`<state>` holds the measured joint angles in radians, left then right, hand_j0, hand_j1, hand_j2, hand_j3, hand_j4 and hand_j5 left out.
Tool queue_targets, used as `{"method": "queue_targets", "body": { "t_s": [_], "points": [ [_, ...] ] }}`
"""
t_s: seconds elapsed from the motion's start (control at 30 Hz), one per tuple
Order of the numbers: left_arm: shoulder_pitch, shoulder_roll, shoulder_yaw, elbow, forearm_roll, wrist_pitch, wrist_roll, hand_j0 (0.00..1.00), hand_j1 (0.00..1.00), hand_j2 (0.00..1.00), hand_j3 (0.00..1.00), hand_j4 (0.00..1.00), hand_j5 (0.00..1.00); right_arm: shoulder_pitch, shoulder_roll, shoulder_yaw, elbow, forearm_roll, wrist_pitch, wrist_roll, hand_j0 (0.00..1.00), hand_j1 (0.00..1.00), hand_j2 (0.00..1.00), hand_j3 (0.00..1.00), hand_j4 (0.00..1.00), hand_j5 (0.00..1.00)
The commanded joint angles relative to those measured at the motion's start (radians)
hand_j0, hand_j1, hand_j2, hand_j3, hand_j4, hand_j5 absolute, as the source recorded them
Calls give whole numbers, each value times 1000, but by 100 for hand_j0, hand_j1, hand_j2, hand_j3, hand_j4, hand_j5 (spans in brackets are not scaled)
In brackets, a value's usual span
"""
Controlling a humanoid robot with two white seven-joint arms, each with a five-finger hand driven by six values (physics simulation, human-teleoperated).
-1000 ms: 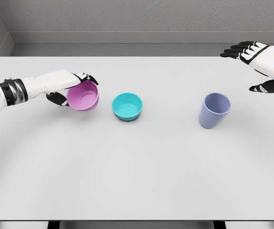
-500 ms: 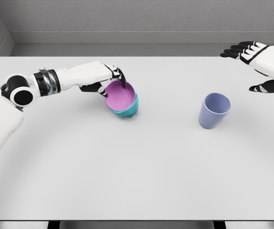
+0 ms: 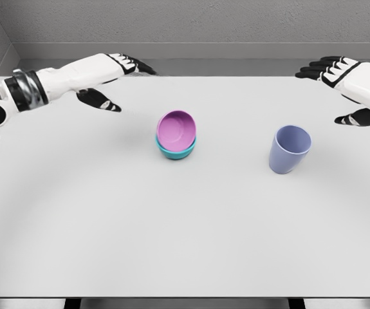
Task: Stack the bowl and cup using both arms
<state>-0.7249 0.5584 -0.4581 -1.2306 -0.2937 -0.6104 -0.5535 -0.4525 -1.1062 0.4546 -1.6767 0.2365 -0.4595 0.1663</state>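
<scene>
A pink bowl [image 3: 176,128] rests tilted inside a teal bowl [image 3: 175,151] near the table's middle. To the right stands a lavender cup [image 3: 289,149], upright and alone. My left hand [image 3: 117,80] hovers at the back left, well clear of the bowls, open with fingers spread and thumb pointing down. At the back right, my right hand [image 3: 340,87] is open too, above and right of the cup, holding nothing.
The white table [image 3: 185,232] spreads wide in front of the objects. A grey wall runs along its far edge, and a corner wall closes the far left.
My left hand let go of the pink bowl, now nested in the teal bowl, and drew back up and to the left. The right hand barely moved.
</scene>
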Motion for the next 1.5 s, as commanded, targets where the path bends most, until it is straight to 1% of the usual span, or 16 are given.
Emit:
{"method": "queue_targets", "body": {
  "t_s": [0.0, 0.03, 0.07, 0.13, 0.17, 0.23, 0.67, 0.7, 0.73, 0.77, 0.9, 0.97, 1.03, 1.13, 1.37, 1.47],
  "points": [
    [10, 127, 33, 8, 100, -1, 0, 100, 100, 100, 100, 100, 100, 0, -1, -1, 0, -5, 1, -1, 100, 100, 100, 100, 100, 100],
    [47, 149, 64, 23, 120, -1, 0, 100, 100, 100, 100, 100, 100, 0, -1, -1, 0, -5, 1, -1, 100, 100, 100, 100, 100, 100],
    [111, 179, 131, 80, 127, -1, 0, 100, 100, 100, 100, 100, 100, 0, -1, -1, 0, -5, 1, -1, 100, 100, 100, 100, 100, 100],
    [194, 219, 156, 134, 127, -1, 0, 100, 100, 100, 100, 100, 100, 0, -1, -1, -1, -5, -1, -1, 100, 100, 100, 100, 100, 100],
    [254, 230, 197, 181, 130, -1, 0, 100, 100, 100, 100, 100, 100, 0, -1, -1, -1, -5, -1, -1, 100, 100, 100, 100, 100, 100],
    [289, 245, 239, 181, 134, -1, 1, 100, 100, 100, 100, 100, 100, -2, -1, -1, -1, -5, -1, -1, 100, 100, 100, 100, 100, 100],
    [294, 268, 253, 191, 139, -1, 4, 100, 100, 100, 100, 100, 100, 25, 2, 12, 0, -5, 1, 2, 100, 100, 100, 100, 100, 100],
    [294, 270, 253, 191, 139, -1, 3, 100, 100, 100, 100, 100, 100, 29, 3, 19, 0, -5, 1, 16, 100, 100, 100, 100, 100, 100],
    [294, 270, 253, 191, 139, -1, 3, 100, 100, 100, 100, 100, 100, 29, 6, 27, 2, -6, 4, 111, 100, 100, 100, 100, 100, 100],
    [294, 268, 253, 191, 139, -1, 3, 100, 100, 100, 100, 100, 100, 29, 8, 27, 2, -6, 5, 154, 100, 100, 100, 100, 100, 100],
    [295, 267, 246, 189, 136, -1, 3, 100, 100, 100, 100, 100, 100, 28, 8, 26, 5, -6, 7, 185, 100, 100, 100, 100, 100, 100],
    [292, 250, 236, 177, 131, -1, 3, 100, 100, 100, 100, 100, 100, 17, 11, 26, 3, -6, 9, 236, 100, 100, 100, 100, 100, 100],
    [294, 225, 234, 125, 122, -1, 3, 100, 100, 100, 100, 100, 100, 3, 13, 24, 3, -6, 9, 283, 100, 100, 100, 100, 100, 100],
    [292, 218, 220, 121, 122, -1, 3, 100, 100, 100, 100, 100, 100, -35, 40, 27, 26, -8, 16, 360, 100, 100, 100, 100, 100, 100],
    [292, 204, 216, 121, 120, -1, 1, 100, 100, 100, 100, 100, 100, -67, 82, 39, 78, -6, 16, 444, 100, 100, 100, 100, 100, 100],
    [291, 204, 216, 121, 119, -1, 1, 100, 100, 100, 100, 100, 100, -124, 101, 88, 101, -5, 16, 445, 100, 100, 100, 100, 100, 100]
  ]
}}
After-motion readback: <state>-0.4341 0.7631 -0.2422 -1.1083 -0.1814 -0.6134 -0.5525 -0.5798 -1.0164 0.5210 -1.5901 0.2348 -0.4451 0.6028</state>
